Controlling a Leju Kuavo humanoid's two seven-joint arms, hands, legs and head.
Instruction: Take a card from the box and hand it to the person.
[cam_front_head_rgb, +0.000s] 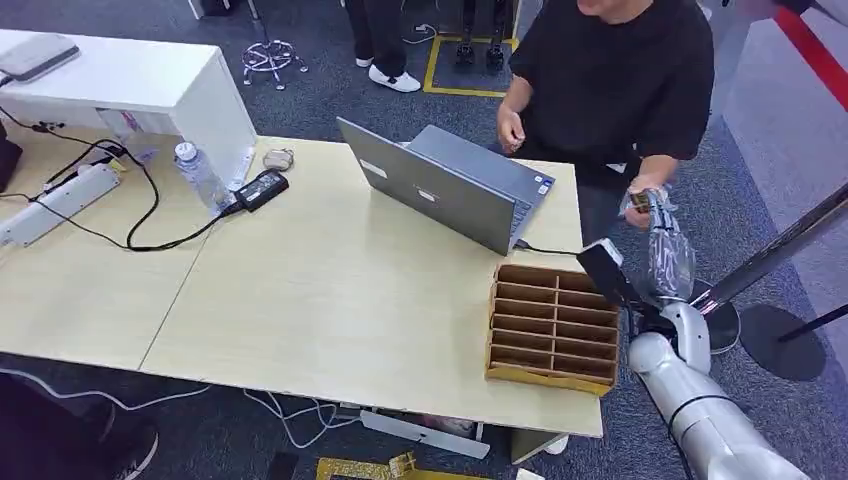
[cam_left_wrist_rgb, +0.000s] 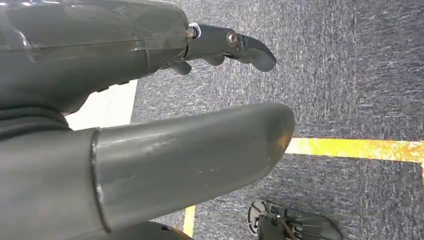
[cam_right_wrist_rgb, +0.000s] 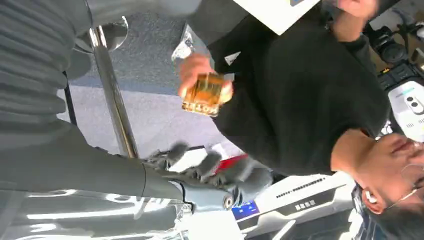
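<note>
Head view: my right hand (cam_front_head_rgb: 668, 262) is raised beyond the box (cam_front_head_rgb: 551, 326) toward the person's hand (cam_front_head_rgb: 640, 203), which grips the card (cam_right_wrist_rgb: 206, 94). I judge the handover made: right fingers (cam_right_wrist_rgb: 210, 167) spread, released. My left hand (cam_left_wrist_rgb: 150, 125) hangs idle, fingers apart, grasping nothing.

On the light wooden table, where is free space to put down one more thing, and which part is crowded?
The widest bare patch of the table lies between the laptop, the card box and the near edge. The far left is crowded: power strip, cables, water bottle and adapter.
</note>
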